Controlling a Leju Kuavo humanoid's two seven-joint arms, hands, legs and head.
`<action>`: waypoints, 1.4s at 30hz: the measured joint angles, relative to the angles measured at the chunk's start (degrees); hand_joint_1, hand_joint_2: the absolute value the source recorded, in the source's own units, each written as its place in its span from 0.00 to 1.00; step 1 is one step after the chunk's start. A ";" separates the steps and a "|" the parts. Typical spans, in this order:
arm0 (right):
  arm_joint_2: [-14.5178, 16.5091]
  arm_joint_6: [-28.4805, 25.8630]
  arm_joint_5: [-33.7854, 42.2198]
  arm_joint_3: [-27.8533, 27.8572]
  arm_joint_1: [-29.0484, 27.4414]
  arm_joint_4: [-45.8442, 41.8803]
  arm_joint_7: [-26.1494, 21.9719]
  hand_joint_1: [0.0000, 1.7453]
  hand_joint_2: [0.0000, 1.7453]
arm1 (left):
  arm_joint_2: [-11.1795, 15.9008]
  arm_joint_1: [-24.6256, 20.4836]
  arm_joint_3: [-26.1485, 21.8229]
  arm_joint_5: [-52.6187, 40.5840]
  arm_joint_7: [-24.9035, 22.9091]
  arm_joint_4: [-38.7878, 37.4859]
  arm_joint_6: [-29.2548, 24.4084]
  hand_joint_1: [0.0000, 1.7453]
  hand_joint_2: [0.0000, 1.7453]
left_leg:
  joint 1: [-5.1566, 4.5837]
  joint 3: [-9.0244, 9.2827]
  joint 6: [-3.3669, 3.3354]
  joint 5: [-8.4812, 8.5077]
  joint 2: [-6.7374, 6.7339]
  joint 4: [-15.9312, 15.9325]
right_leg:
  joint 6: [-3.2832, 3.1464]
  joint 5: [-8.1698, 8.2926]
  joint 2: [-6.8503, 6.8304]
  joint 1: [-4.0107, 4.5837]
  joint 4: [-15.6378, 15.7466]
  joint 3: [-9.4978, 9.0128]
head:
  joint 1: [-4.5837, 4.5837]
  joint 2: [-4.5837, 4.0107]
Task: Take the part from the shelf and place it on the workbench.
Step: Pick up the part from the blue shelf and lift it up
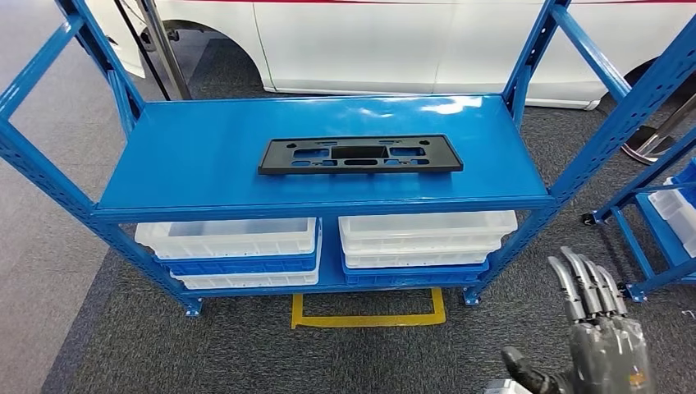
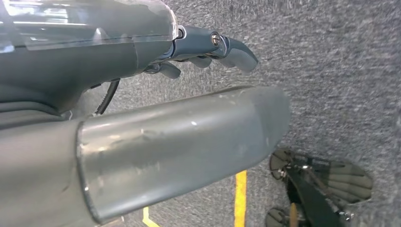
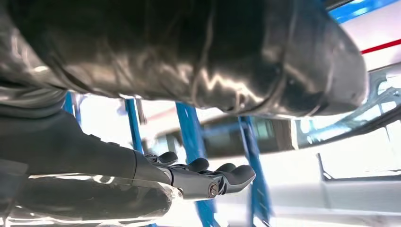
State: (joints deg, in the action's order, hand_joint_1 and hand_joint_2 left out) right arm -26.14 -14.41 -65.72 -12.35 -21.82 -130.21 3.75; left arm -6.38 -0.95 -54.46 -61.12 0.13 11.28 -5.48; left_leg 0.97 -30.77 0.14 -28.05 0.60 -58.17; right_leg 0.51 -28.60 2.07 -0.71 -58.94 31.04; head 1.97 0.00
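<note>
Head view: black part [image 1: 359, 154] flat on the blue shelf [image 1: 205, 156], near the front edge, bare blue board all around it. White trays [image 1: 226, 238] below, partly hidden by the board. Right hand [image 1: 595, 341] low at the right, cut off by the picture's edge, fingers straight and apart, holding nothing, well apart from the part. Left wrist view: left hand [image 2: 208, 47] over grey carpet [image 2: 331, 71], thumb blocking much; fingers loose, nothing held. Right wrist view: blurred blue posts [image 3: 191, 127] beyond the right hand's fingers [image 3: 231, 177].
</note>
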 joint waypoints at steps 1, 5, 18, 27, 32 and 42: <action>-0.88 -0.11 -3.63 -2.23 1.04 0.51 1.44 0.00 0.00 | 0.00 0.00 0.09 -0.23 -0.07 0.00 0.20 0.00 0.00 | 0.00 0.02 0.01 0.01 0.00 0.00 | 0.00 0.00 0.00 0.00 0.00 0.00 | 0.00 0.00; -3.38 -0.10 -9.76 -9.97 4.67 3.20 3.69 0.00 0.00 | 0.00 -0.01 0.49 -0.89 -0.31 0.00 0.78 0.00 0.00 | 0.00 0.05 0.03 0.02 0.05 -0.01 | 0.00 0.00 -0.04 0.00 0.00 0.01 | 0.00 0.00; -6.46 -0.11 -10.05 -18.13 9.02 7.32 4.92 0.00 0.00 | 0.02 0.03 1.18 -1.84 -1.10 -0.08 2.19 0.00 0.00 | 0.00 0.03 0.03 0.02 0.08 -0.01 | 0.00 0.00 -0.06 0.00 0.00 0.04 | 0.00 0.00; -6.69 -0.16 -10.03 -19.32 9.66 8.03 5.02 0.00 0.00 | 0.02 0.04 1.34 -2.27 -1.58 -0.17 2.99 0.00 0.00 | 0.00 0.03 0.03 0.02 0.08 -0.01 | 0.00 0.00 -0.06 0.00 0.00 0.04 | 0.00 0.00; -6.77 -0.61 -9.90 -19.77 9.76 8.05 5.16 0.00 0.00 | 0.02 0.05 1.88 -2.91 -1.66 -0.19 3.54 0.00 0.00 | 0.00 0.03 0.03 0.02 0.08 -0.01 | 0.00 0.00 -0.06 0.00 0.00 0.04 | 0.00 0.00; -6.78 -1.13 -9.87 -20.56 10.04 8.30 5.22 0.00 0.00 | 0.09 0.10 2.60 -3.68 -1.61 -0.17 4.00 0.00 0.00 | -0.26 -0.02 -0.10 -0.05 0.10 -0.21 | 0.09 0.05 -0.06 -0.41 0.03 0.03 | 0.00 0.00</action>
State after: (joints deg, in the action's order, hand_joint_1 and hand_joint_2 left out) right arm -32.92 -15.55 -75.59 -32.92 -11.78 -121.91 8.96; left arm -6.29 -0.85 -51.86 -64.80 -1.48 11.10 -1.48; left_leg 0.70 -30.79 0.04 -28.10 0.70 -58.38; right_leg 0.59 -28.55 2.01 -1.13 -58.91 31.07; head 1.97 0.00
